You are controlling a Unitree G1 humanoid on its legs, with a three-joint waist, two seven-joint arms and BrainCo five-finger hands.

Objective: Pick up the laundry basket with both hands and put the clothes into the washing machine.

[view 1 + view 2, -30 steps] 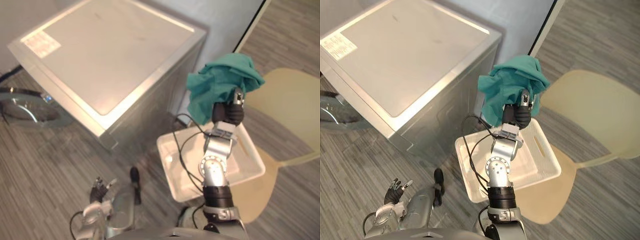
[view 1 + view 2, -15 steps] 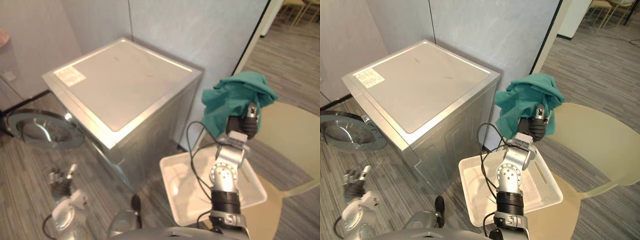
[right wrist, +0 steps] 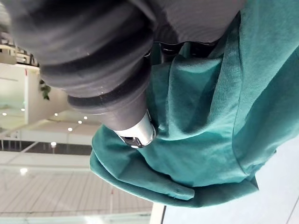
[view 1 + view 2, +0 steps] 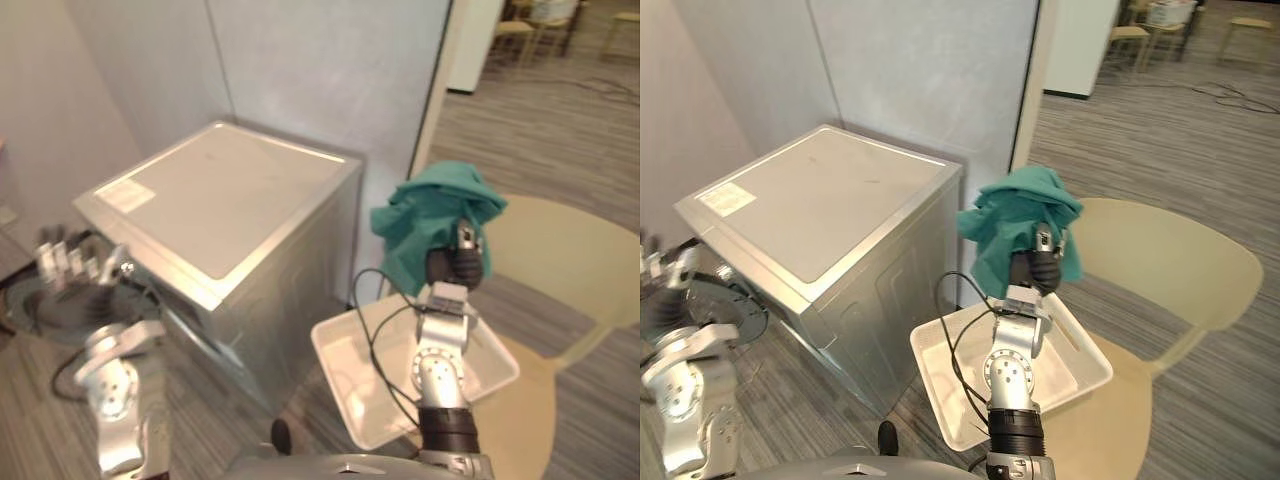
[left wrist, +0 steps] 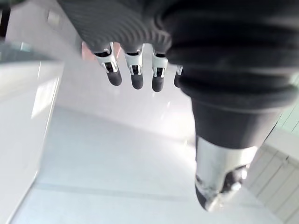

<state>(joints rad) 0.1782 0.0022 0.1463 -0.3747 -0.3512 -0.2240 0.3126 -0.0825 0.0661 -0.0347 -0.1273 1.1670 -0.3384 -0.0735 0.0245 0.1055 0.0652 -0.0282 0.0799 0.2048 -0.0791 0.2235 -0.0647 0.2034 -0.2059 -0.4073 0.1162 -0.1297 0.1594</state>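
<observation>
My right hand (image 4: 458,263) holds the teal cloth (image 4: 424,213) aloft above the white basket (image 4: 341,371), apparently clenched into its folds. Left hand (image 4: 71,264) is raised at far left, fingers straight, empty. Washer (image 4: 240,185) label (image 4: 125,195) unreadable.

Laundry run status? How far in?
Done: door of the washing machine is open; white basket on the chair looks empty. In hand: right hand holds the green garment above the basket; left hand open, raised by the door. Left: get the garment into the washing machine.
</observation>
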